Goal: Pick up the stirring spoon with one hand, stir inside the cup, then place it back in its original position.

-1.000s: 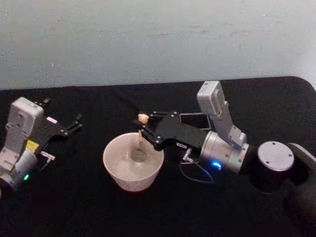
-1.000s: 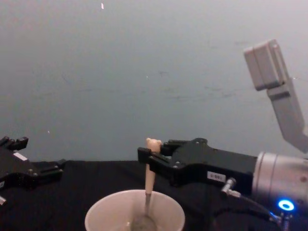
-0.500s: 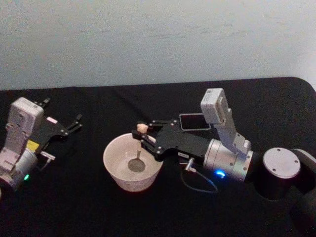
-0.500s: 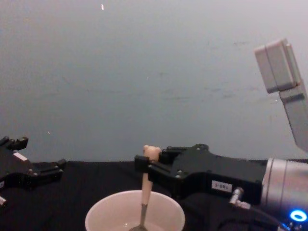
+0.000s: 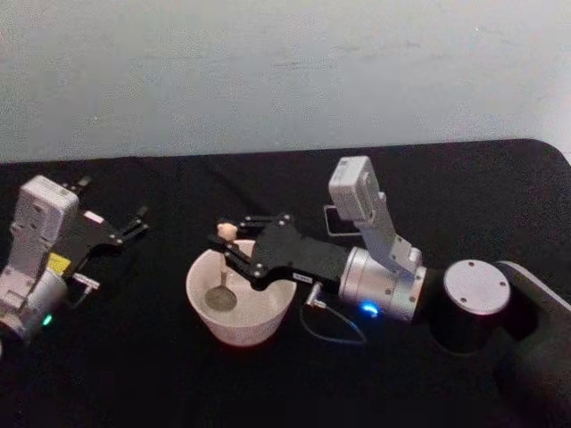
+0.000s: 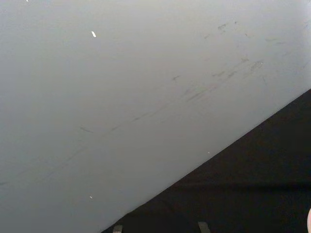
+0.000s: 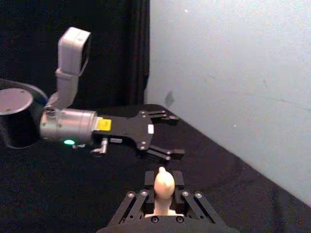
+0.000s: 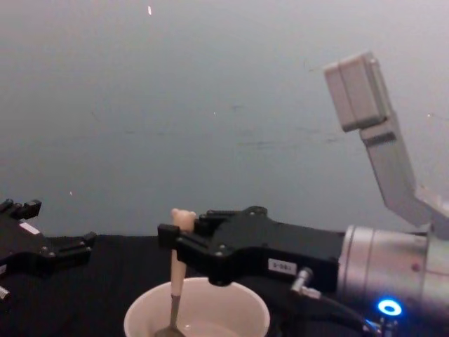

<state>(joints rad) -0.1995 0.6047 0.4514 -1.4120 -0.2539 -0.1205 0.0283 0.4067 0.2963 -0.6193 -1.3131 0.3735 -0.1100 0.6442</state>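
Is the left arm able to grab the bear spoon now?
Probably not: the right end effector is shut on the stirring spoon in the cup, covering its handle; the left end effector sits open, apart.

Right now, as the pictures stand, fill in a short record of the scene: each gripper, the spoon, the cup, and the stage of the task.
cup: upright on the black table, in front of the robot
stirring spoon: nearly upright, bear head on top, bowl down inside the cup, toward its left side
right gripper: above the cup, shut on the spoon's handle just under the bear head
left gripper: open, idle at the table's left side
stage: stirring; spoon not yet put back
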